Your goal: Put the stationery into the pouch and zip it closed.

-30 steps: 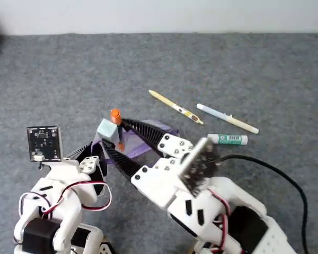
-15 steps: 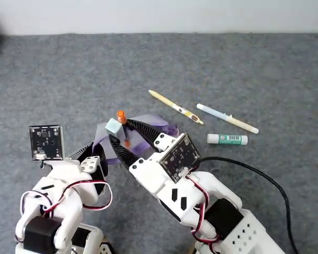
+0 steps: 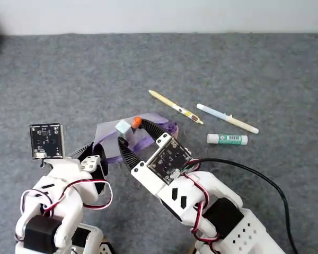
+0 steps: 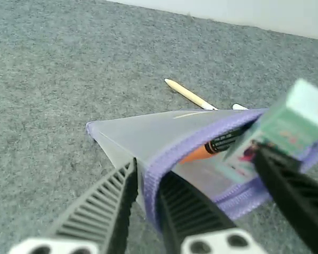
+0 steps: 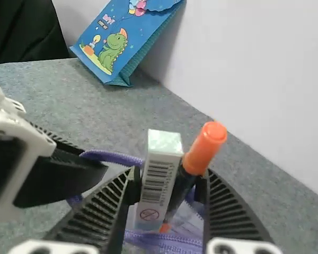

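Mat (image 3: 53, 74): I see grey carpet running from the pouch to the far wall.
Pouch (image 3: 108, 138): purple, mouth open, rim pinched in my left gripper (image 4: 146, 172).
Contents: box (image 5: 161, 169) and orange marker (image 5: 201, 153), lower ends inside, tops protruding. Both are side by side between the open fingers of my right gripper (image 5: 167, 180), which is angled down over the mouth.
Outside, on the mat near the pouch: yellow pen (image 3: 176, 107), pale pen (image 3: 228, 119), glue stick (image 3: 228, 139).
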